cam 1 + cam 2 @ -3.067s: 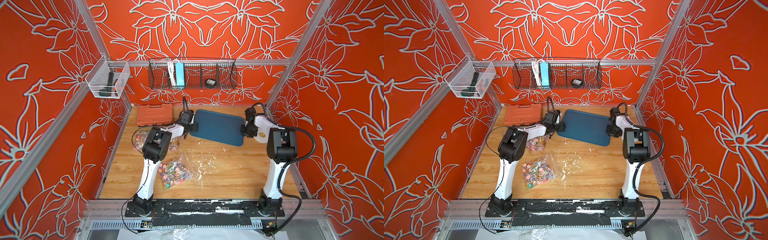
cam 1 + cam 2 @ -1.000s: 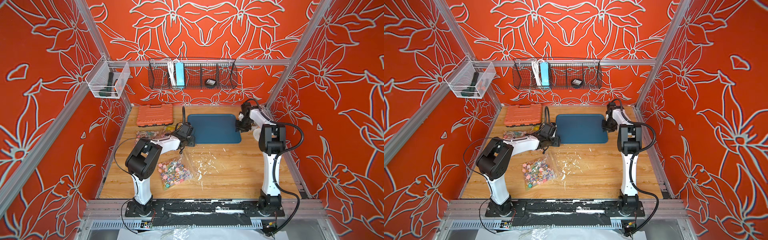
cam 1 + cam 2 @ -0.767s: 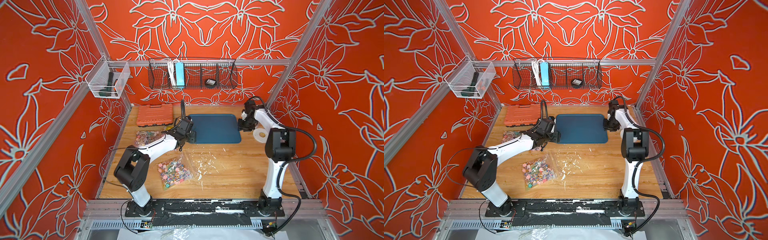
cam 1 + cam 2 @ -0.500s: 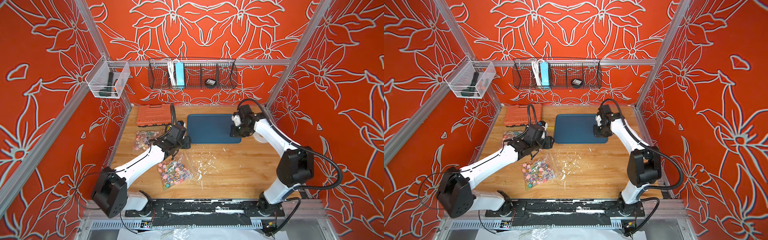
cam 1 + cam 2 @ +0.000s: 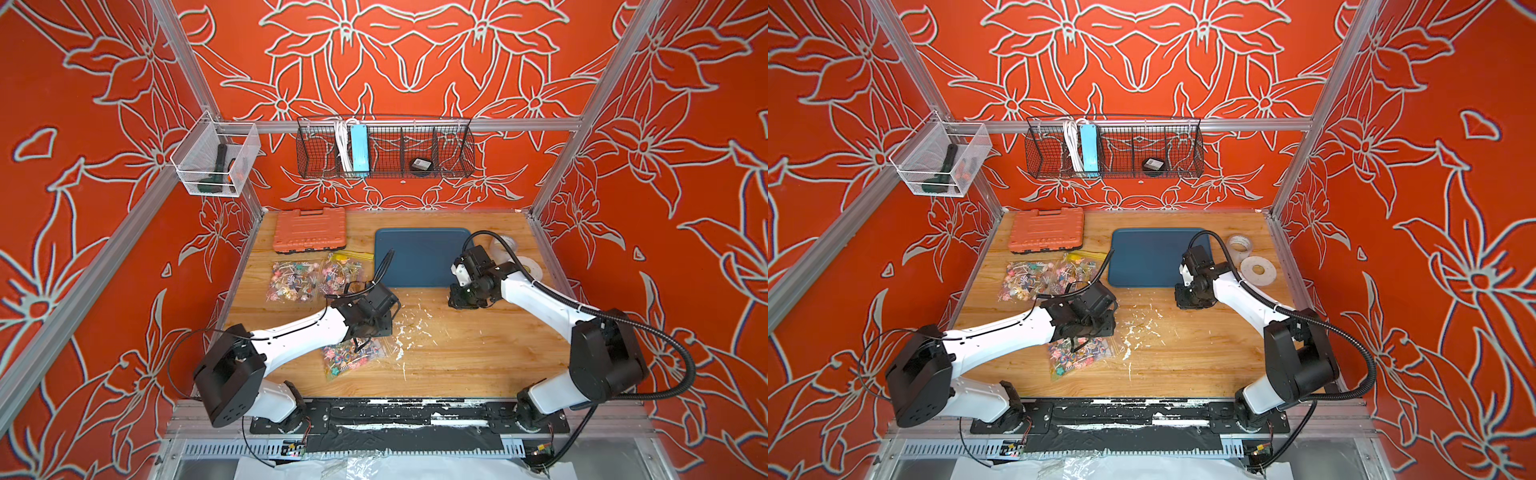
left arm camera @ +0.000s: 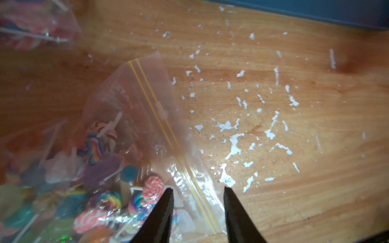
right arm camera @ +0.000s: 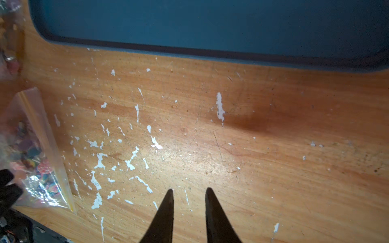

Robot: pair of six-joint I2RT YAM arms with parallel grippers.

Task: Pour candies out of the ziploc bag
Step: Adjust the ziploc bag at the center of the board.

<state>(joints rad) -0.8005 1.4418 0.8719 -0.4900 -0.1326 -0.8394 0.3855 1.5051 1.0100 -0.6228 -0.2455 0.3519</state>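
A clear ziploc bag (image 5: 353,355) with a yellow zip strip lies on the wooden table near the front, full of candies (image 6: 101,143), tiny swirled and coloured lollipops on white sticks. My left gripper (image 6: 197,189) hangs open low over the bag's zip end, and the zip strip runs between its jaws without being pinched. In a top view the left wrist covers the bag's far edge (image 5: 1079,353). My right gripper (image 7: 189,189) is open by a narrow gap over bare wood in front of the blue tray (image 5: 419,257), with nothing between its fingers. The bag (image 7: 37,147) also shows at the edge of the right wrist view.
Two more candy bags (image 5: 291,282) (image 5: 340,270) lie at the back left, in front of an orange tool case (image 5: 309,230). Two tape rolls (image 5: 1239,245) (image 5: 1258,270) sit right of the tray. White paint flecks (image 5: 411,328) mark the wood between the arms.
Both arms have swung forward from the tray's sides. The left one now sits over the front bag, the right one over wood before the tray. Both pairs of jaws have narrowed.
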